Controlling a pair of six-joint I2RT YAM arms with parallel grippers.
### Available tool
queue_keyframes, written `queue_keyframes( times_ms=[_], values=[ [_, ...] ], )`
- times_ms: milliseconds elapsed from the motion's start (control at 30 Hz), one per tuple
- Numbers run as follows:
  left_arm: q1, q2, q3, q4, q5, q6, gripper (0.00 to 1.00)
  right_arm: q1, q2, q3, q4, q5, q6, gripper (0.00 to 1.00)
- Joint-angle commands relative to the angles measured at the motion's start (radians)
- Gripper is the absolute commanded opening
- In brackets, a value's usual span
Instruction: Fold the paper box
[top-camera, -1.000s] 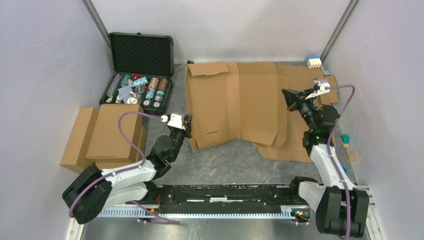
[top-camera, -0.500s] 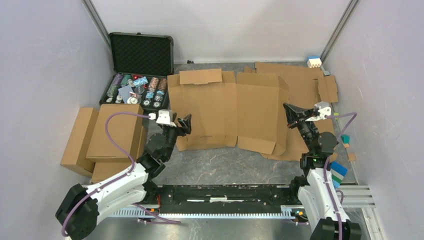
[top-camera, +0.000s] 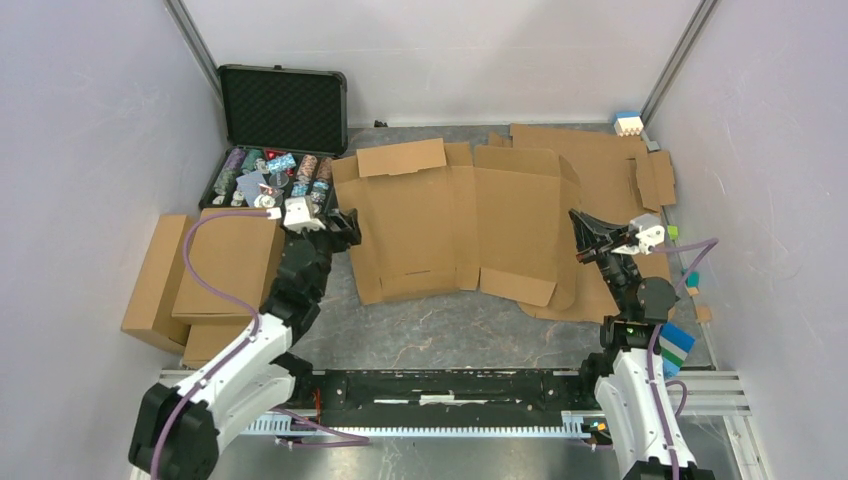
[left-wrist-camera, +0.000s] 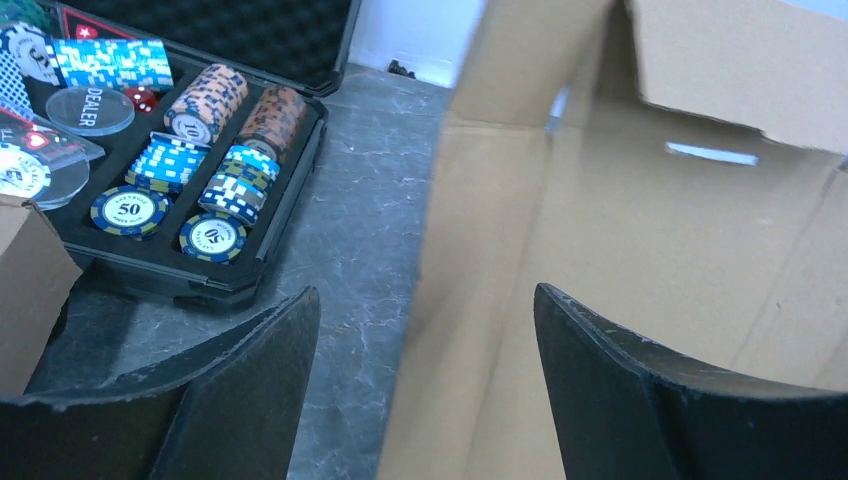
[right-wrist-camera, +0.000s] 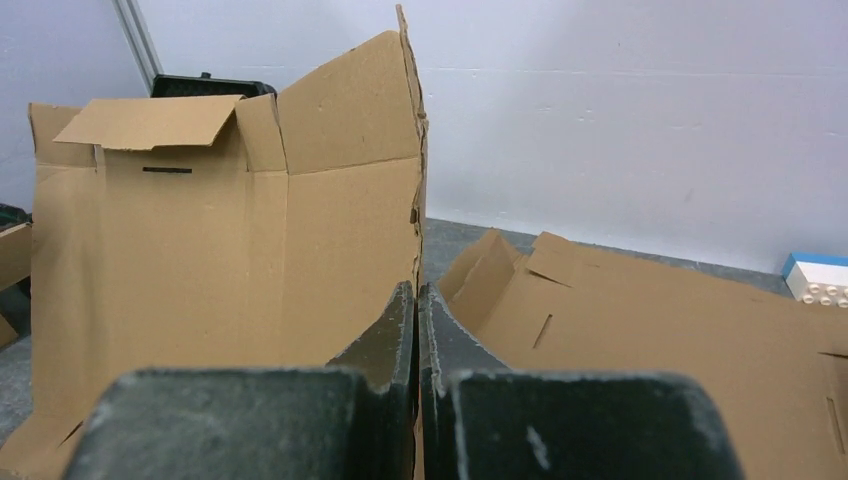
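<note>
In the overhead view the paper box (top-camera: 455, 220) lay spread open as a brown die-cut sheet across the middle of the grey table (top-camera: 450, 320), with one small flap folded over at its upper left. Its right part overlapped the other flat cardboard sheets (top-camera: 610, 165), which reached toward the upper right. The left gripper (top-camera: 343, 228) sat at the sheet's left edge, just right of the stacked cardboard boxes (top-camera: 215, 265). The right gripper (top-camera: 583, 228) met the sheet's right edge. The open black case (top-camera: 283, 100) of poker chips (top-camera: 270, 180) stood in the upper left, and a white and blue block (top-camera: 628, 123) sat in the upper right corner.

From the left wrist, the left gripper (left-wrist-camera: 425, 295) was released. Its two black fingers (left-wrist-camera: 250, 390) stood wide apart and nothing was clamped between them. The paper box (left-wrist-camera: 650, 240) filled the right half of the frame, its left edge running down between the two fingers. The poker chips (left-wrist-camera: 215, 235) sat in the black case (left-wrist-camera: 305, 150) in the upper left.

From the right wrist, the right gripper (right-wrist-camera: 418, 300) was clenched, its fingers pressed together on the edge of the paper box (right-wrist-camera: 230, 260). That panel rose upright, filling the left half of the frame. The other flat cardboard sheets (right-wrist-camera: 650, 320) lay low on the right, with the white and blue block (right-wrist-camera: 818, 278) at the far right edge.
</note>
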Motion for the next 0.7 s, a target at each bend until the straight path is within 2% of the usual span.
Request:
queue_keyframes(
  times_ms=[0,67,133,233,400,467,567,600,667],
  values=[
    [0.138,0.109,0.041,0.097,0.238,-0.109,0.86,0.003,0.0,0.008,-0.007,0.02,-0.027,0.0],
    [0.18,0.15,0.048,0.154,0.344,-0.124,0.88,0.003,0.01,0.023,-0.05,0.031,-0.04,0.0],
    [0.22,0.186,0.067,0.172,0.388,-0.168,0.89,0.003,0.024,0.048,-0.101,0.038,-0.063,0.0],
    [0.262,0.262,0.101,0.195,0.499,-0.207,0.9,0.003,0.027,0.045,-0.092,0.031,-0.057,0.0],
    [0.294,0.348,0.108,0.309,0.612,-0.227,0.85,0.003,0.028,0.045,-0.085,0.02,-0.05,0.0],
    [0.295,0.365,0.106,0.354,0.658,-0.234,0.78,0.003,0.027,0.046,-0.084,0.018,-0.048,0.0],
    [0.295,0.398,0.138,0.349,0.733,-0.234,0.59,0.003,0.025,0.048,-0.082,0.014,-0.041,0.0],
    [0.295,0.406,0.148,0.343,0.747,-0.236,0.5,0.003,0.025,0.05,-0.082,0.012,-0.038,0.0],
    [0.294,0.404,0.152,0.344,0.774,-0.238,0.26,0.003,0.025,0.056,-0.082,0.009,-0.032,0.0]
  ],
)
